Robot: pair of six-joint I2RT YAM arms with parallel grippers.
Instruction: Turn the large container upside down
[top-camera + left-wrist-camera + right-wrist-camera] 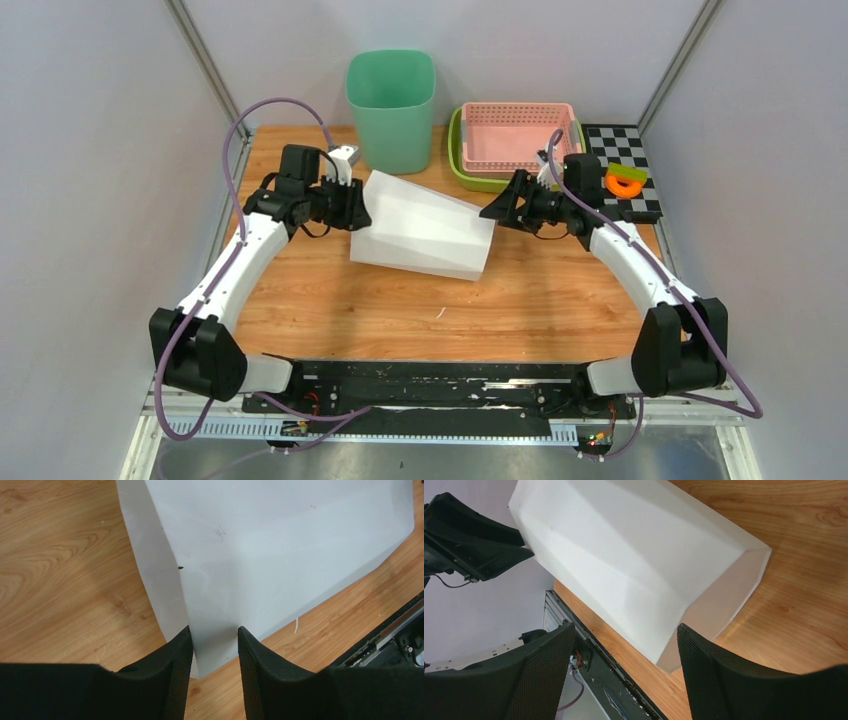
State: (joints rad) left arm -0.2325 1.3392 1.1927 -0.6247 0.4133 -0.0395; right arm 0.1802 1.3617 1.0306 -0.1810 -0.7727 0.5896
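The large container (420,225) is white and is held up on its side above the middle of the wooden table, wide end to the left, narrow closed end to the right. My left gripper (358,205) is at the wide end. In the left wrist view its fingers (215,635) stand a little apart and a bottom corner of the container (280,545) reaches into the gap; it is closed on that corner, holding it. My right gripper (490,210) hovers just off the narrow end. The right wrist view shows it (625,626) wide open, nothing between its fingers, the container (634,555) beyond them.
A green bin (391,105) stands upright at the back, close behind the left gripper. A pink basket (520,135) sits in a green tray (462,165) at the back right. An orange ring (625,185) lies on a checkerboard (625,150). A black rail (440,385) runs along the near edge.
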